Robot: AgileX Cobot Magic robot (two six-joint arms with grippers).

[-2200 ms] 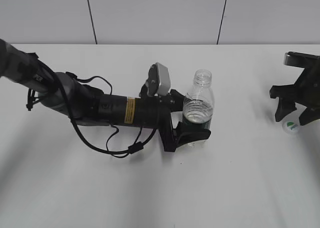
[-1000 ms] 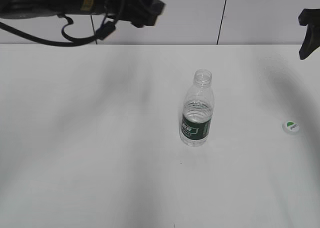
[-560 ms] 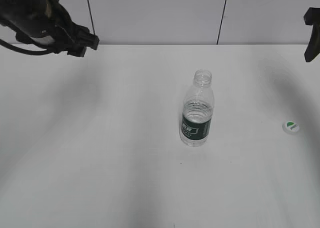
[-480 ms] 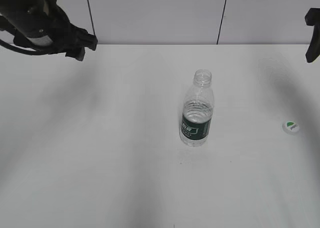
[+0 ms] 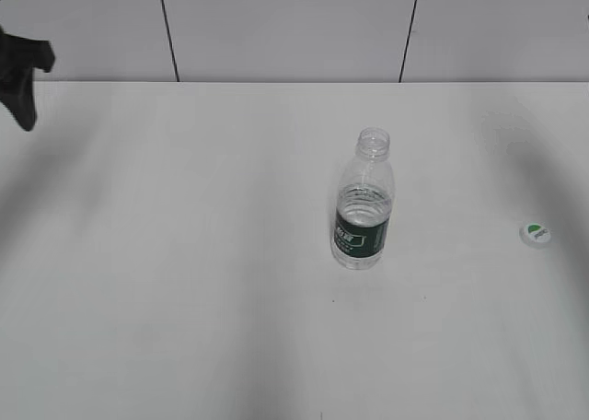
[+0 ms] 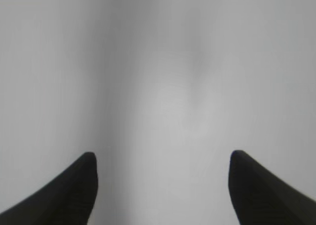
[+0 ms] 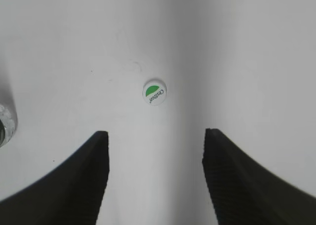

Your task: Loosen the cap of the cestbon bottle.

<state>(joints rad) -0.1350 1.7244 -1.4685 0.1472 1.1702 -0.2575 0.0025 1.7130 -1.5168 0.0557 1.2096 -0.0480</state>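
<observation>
From across the room, the cestbon bottle (image 5: 365, 203) stands upright near the middle of the white table (image 5: 184, 300), its mouth uncapped and some water inside above the dark green label. The cap (image 5: 536, 234) lies flat on the table well off to the bottle's right, green and white top facing up. A dark bit of the left gripper (image 5: 20, 75) shows at the far left edge, raised and well away from the bottle; from here I cannot tell how its jaws stand. In the left wrist view, the left gripper (image 6: 163, 185) has its two dark fingertips (image 6: 79, 185) spread wide apart with only blurred pale surface between them, holding nothing. In the right wrist view, the right gripper (image 7: 155, 180) is likewise spread wide and empty, looking down on the cap (image 7: 154, 92), which lies beyond the fingertips (image 7: 89, 170), apart from them. The bottle's base (image 7: 6, 124) peeks in at the left edge.
</observation>
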